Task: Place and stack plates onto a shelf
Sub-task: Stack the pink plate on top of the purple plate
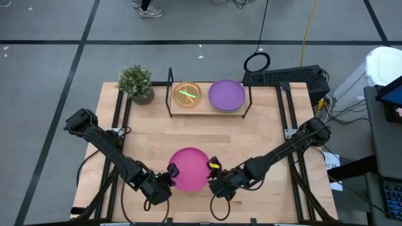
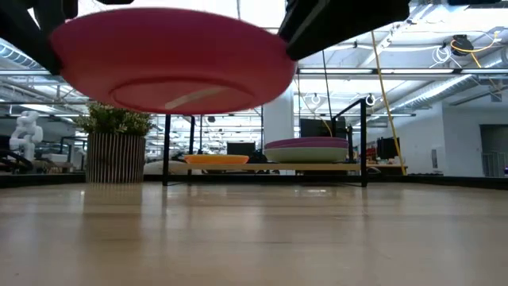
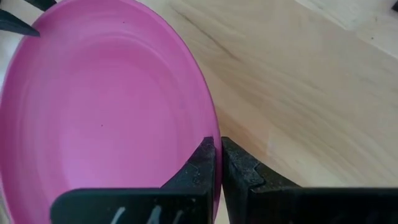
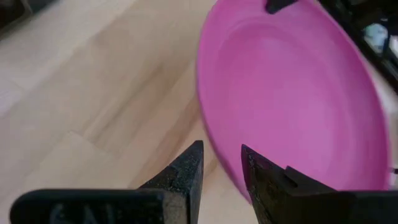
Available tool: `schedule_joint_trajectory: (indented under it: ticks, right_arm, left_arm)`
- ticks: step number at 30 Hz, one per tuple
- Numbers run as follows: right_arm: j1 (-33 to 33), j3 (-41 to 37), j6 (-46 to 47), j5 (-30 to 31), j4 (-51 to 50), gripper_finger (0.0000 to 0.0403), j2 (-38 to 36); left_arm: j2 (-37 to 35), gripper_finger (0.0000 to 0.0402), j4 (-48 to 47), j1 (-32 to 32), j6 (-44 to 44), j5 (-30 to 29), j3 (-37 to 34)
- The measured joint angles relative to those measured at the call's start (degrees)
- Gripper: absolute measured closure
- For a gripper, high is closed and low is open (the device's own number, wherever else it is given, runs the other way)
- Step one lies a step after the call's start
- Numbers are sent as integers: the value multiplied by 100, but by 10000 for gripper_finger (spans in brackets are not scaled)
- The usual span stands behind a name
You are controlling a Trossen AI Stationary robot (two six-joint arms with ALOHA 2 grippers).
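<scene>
In the low view, the round magenta plastic plate [image 2: 171, 59] held above the table shows whole just below the picture's top edge, and both grippers near it are mostly out of frame there. In the left wrist view the same plate runs off the picture's edges. The right gripper [image 4: 222, 163] has fingers slightly apart near the plate's rim; whether they touch it cannot be told. On the light-wood shelf in a black wire frame [image 1: 207, 111], the number of plates stacked under the purple plate [image 1: 226, 94] cannot be told from above.
</scene>
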Motion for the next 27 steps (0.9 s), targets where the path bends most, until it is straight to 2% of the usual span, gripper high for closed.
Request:
schedule_joint_trajectory:
  ticks: [4,9,15,19,27]
  right_arm:
    - [-84,0,-7,-391,-30,312,0]
    - [-134,-64,-90,-410,-25,317,0]
    - [-125,-72,-285,-562,-75,369,1]
    - [-115,-72,-320,-721,-156,395,4]
    - [-115,-82,-255,-756,-198,396,2]
  left_arm:
    - [-2,391,41,-6,13,-6,0]
    - [-2,381,293,-6,100,-26,0]
    - [-4,370,299,3,92,-87,0]
    - [-4,367,337,6,-24,-456,0]
    - [-4,353,562,7,-181,-966,-7]
